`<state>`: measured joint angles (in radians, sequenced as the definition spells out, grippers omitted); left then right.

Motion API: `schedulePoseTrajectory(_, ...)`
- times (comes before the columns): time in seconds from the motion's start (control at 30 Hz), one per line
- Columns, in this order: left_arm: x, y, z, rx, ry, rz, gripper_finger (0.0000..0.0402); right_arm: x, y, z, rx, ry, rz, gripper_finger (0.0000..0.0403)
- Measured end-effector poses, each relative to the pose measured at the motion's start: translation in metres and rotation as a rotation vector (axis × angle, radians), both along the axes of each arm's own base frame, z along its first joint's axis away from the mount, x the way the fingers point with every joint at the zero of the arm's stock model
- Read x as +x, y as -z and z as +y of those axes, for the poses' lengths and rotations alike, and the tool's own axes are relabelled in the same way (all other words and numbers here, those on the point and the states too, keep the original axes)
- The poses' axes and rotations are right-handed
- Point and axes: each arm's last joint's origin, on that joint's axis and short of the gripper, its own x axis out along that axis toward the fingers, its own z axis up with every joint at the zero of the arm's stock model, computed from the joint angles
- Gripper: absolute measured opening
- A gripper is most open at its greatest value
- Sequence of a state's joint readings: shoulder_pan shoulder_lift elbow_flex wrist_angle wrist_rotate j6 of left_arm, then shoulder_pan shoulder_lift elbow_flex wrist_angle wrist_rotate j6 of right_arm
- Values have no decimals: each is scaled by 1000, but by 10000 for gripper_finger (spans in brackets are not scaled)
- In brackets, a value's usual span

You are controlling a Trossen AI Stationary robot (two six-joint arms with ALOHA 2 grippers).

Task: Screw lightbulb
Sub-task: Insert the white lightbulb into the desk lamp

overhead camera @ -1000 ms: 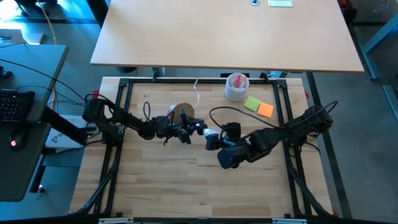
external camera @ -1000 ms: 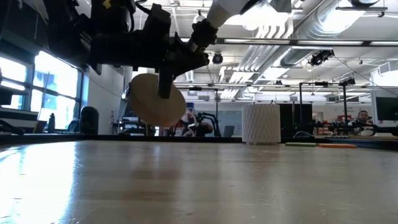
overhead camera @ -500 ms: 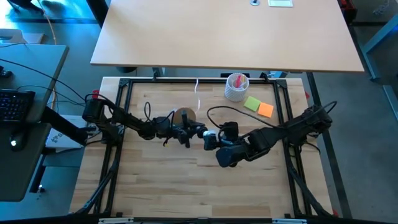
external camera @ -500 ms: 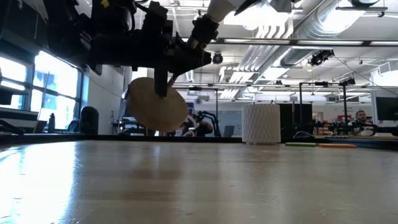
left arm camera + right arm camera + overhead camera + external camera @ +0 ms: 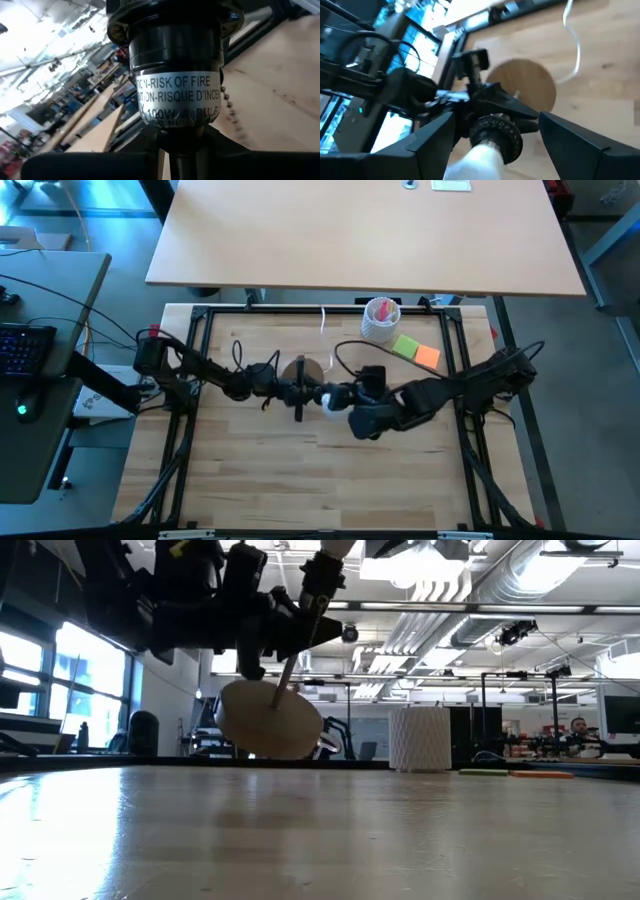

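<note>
The small white rounded lightbulb with its metal screw base [image 5: 475, 155] sits at the mouth of the black ribbed socket [image 5: 497, 131] of the round wooden lamp stand [image 5: 530, 90], which the left gripper [image 5: 290, 393] holds tipped on its side, clear of the table, its fingers closed tight on the socket stem. The right gripper [image 5: 492, 150] faces it from the opposite side, its fingers spread wide either side of the bulb and not pressing on it. Judgement: the threading step is in hand, between turns; the next move calls for closing on the bulb's glass again, square to the socket axis, and turning it without cross-threading. How deep the base is seated cannot be told. The pale wooden plank table [image 5: 300, 470] also carries a white ribbed cylindrical cup with pink contents [image 5: 380, 319] and green and orange sticky-note pads [image 5: 416, 351] toward the far edge, well apart from the work. Beyond lies an open workshop with ceiling ducts, windows and benches.
</note>
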<state>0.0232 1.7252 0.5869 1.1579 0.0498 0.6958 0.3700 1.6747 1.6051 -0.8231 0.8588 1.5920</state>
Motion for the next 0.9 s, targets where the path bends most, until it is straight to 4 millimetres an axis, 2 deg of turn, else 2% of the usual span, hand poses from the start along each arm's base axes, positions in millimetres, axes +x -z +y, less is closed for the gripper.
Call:
schedulePoseTrajectory(0.2, -1, 1, 11, -53, -12, 10, 47, -22, -28, -4, -187, -10, -7, 284)
schedulePoseTrajectory(0.27, -1, 2, 13, -64, -5, 18, 47, -32, -39, -3, -287, -73, 41, 284)
schedulePoseTrajectory(0.33, -1, 4, 15, -77, 7, 38, 47, -38, -51, 0, -429, -221, 130, 284)
schedulePoseTrajectory(0.4, -1, 5, 15, -89, 20, 54, 47, -42, -62, 6, -589, -457, 215, 284)
schedulePoseTrajectory(0.5, -1, 8, 15, -112, 19, 79, 47, -43, -71, 14, -863, -729, 310, 282)
schedulePoseTrajectory(0.63, -2, 10, 16, -132, 16, 104, 47, -34, -66, 19, -1130, -964, 432, 275)
schedulePoseTrajectory(0.8, -2, 11, 16, -175, 11, 117, 47, -16, -40, 16, -1263, -1132, 642, 272)
schedulePoseTrajectory(0.9, -2, 11, 16, -196, 9, 120, 47, -10, -38, 12, -1304, -1176, 734, 272)
